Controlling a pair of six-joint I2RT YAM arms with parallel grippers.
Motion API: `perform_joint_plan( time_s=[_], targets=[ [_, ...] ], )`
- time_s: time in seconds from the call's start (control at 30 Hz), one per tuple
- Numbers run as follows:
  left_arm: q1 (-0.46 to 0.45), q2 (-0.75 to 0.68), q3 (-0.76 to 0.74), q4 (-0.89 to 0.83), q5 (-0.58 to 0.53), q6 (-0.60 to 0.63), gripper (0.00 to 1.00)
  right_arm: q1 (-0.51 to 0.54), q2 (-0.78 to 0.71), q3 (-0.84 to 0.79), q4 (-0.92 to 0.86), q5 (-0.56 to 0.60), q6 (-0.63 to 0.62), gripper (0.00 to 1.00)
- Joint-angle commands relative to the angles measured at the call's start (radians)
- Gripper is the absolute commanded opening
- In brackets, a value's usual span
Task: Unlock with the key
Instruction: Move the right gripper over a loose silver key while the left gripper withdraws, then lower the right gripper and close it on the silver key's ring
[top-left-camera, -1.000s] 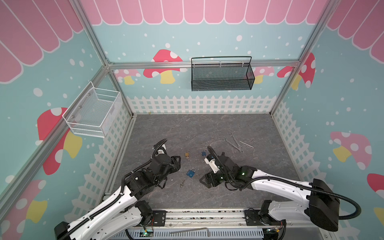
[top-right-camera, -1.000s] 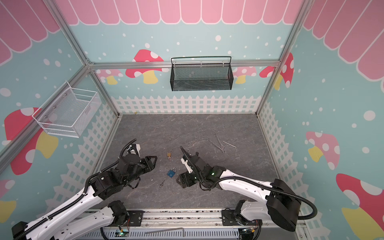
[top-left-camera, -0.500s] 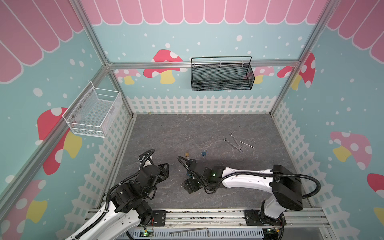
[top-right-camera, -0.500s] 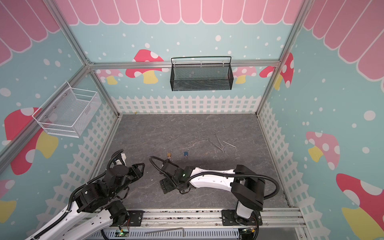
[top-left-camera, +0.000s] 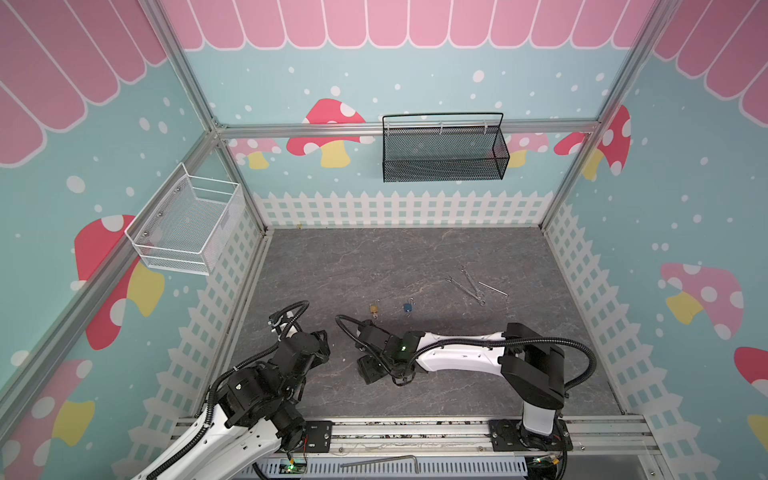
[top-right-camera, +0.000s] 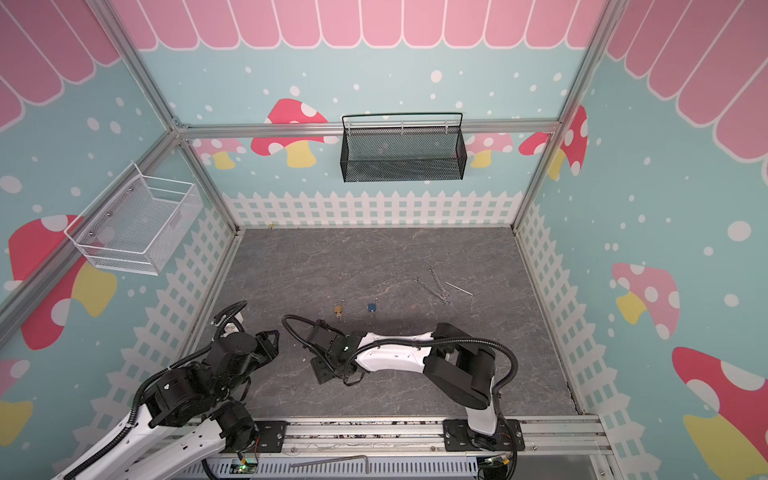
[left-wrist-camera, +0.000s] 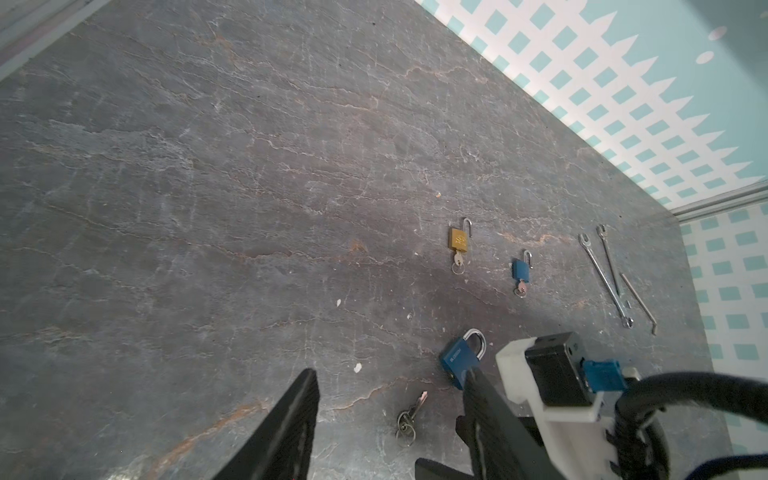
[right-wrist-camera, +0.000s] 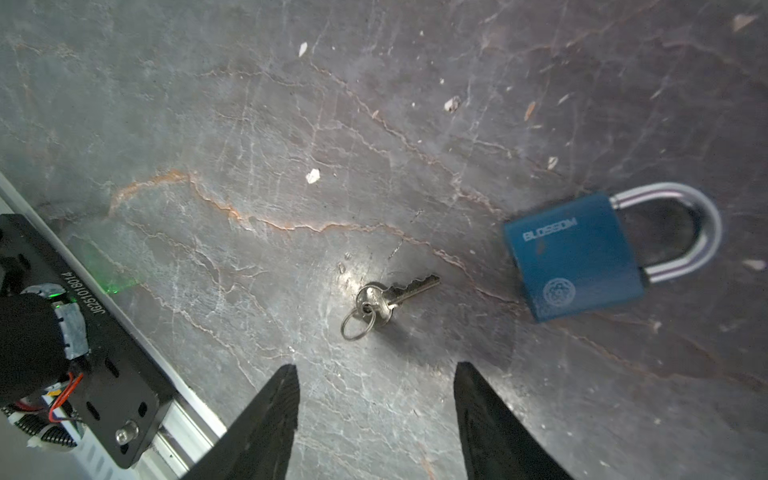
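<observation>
Near the front edge of the tabletop (right-wrist-camera: 208, 124), the big blue padlock (right-wrist-camera: 573, 257) lies flat with its shackle seated in the body, so it reads as locked. The key (right-wrist-camera: 390, 299), on a small ring, lies just beside it without touching, blade pointing toward the lock. The right hand (right-wrist-camera: 374, 368) hovers low over the key with its jaws apart and nothing between them. The left hand (left-wrist-camera: 390, 374) sits a little to the left, likewise spread and empty. By my judgement the task is at its very start: the key is not yet picked up, and grasping it, steadying the lock, inserting and turning are all left to do. Farther back lie a small brass padlock (left-wrist-camera: 458, 240) and a small blue padlock (left-wrist-camera: 521, 270), each with a key in its base and its shackle sprung open, and beyond them a few slim wrenches (left-wrist-camera: 602, 274). As for containers, the black mesh basket (top-left-camera: 442, 149) on the back wall and the white wire basket (top-left-camera: 187, 226) on the left wall show nothing inside.
</observation>
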Motion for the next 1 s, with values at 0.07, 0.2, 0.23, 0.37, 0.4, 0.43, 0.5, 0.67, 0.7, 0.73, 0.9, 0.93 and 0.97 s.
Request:
perform_joint_plan(
  time_s=[0.07,0.2,0.23,0.37,0.4,0.43,0.5,0.67,0.7,0.73,0.9,0.93,0.97],
  targets=[
    [0.007,-0.016,0.034,-0.059,-0.055,-0.033,0.56,0.008,0.05,0.034,0.007,-0.005,0.029,0.58],
    [0.006,-0.019,0.042,-0.059,-0.067,-0.033,0.56,0.012,0.082,0.059,-0.004,0.004,0.032,0.55],
    [0.007,-0.019,0.044,-0.058,-0.069,-0.032,0.56,0.012,0.095,0.068,-0.01,0.004,0.032,0.55],
    [0.007,-0.014,0.041,-0.038,-0.049,-0.047,0.56,0.014,0.121,0.088,-0.019,0.03,0.033,0.53],
    [0.007,-0.01,0.039,-0.029,-0.04,-0.043,0.56,0.014,0.127,0.091,-0.024,0.034,0.032,0.53],
    [0.007,-0.005,0.042,-0.026,-0.036,-0.041,0.56,0.014,0.135,0.097,-0.031,0.042,0.03,0.51],
    [0.007,0.009,0.045,-0.022,-0.029,-0.042,0.56,0.015,0.146,0.108,-0.052,0.059,0.026,0.5],
    [0.006,0.046,0.05,0.019,0.006,-0.028,0.56,0.017,0.148,0.113,-0.112,0.131,0.02,0.49],
    [0.007,0.053,0.051,0.025,0.012,-0.028,0.55,0.017,0.142,0.108,-0.123,0.14,0.021,0.49],
    [0.007,0.059,0.051,0.034,0.021,-0.029,0.55,0.016,0.135,0.101,-0.128,0.149,0.021,0.48],
    [0.007,0.08,0.043,0.081,0.062,-0.033,0.55,0.017,0.087,0.052,-0.14,0.148,0.011,0.46],
    [0.007,0.085,0.044,0.086,0.067,-0.033,0.55,0.017,0.074,0.038,-0.14,0.145,0.01,0.46],
    [0.007,0.087,0.044,0.092,0.073,-0.035,0.55,0.017,0.057,0.017,-0.14,0.147,0.007,0.46]
  ],
)
